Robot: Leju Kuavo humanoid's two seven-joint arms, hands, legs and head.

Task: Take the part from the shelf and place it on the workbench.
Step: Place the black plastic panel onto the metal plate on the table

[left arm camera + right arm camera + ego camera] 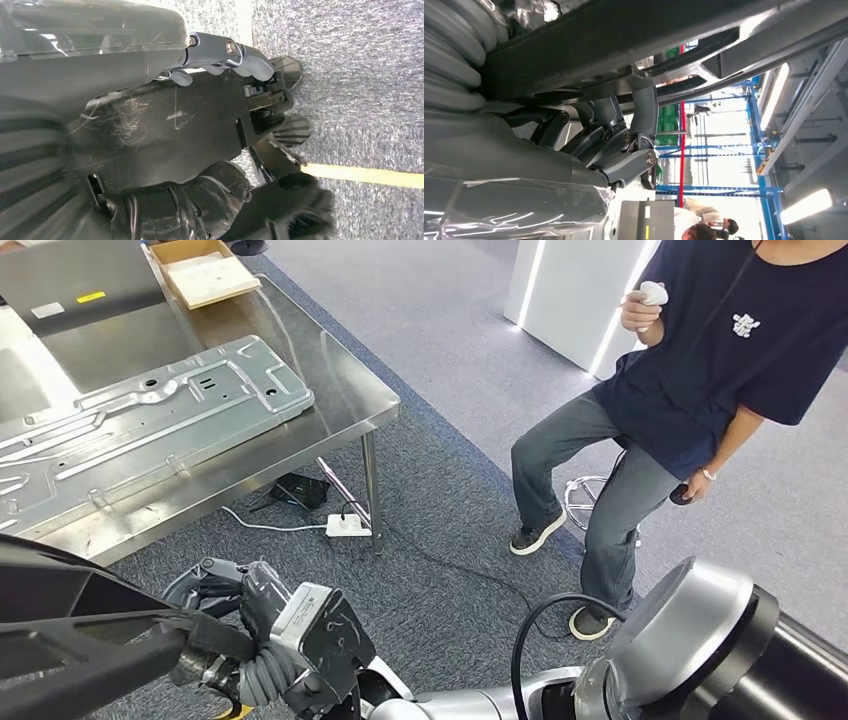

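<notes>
Black part [70,635]: long dark frame, low in head view, clamped by both hands. Right hand [235,625] wraps one end; left hand [210,125] grips it over grey carpet. Steel counter [340,405] beyond carries a stamped metal panel [140,430]. Seated person [690,390] nearby.

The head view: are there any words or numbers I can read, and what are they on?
No text can be read here.
Yellow label on the grey case on the workbench: too small to read.
White label beside it: blurred or blank.
White print on the person's dark shirt: too small to read.
Sheet inside the cardboard box: nothing readable.
</notes>
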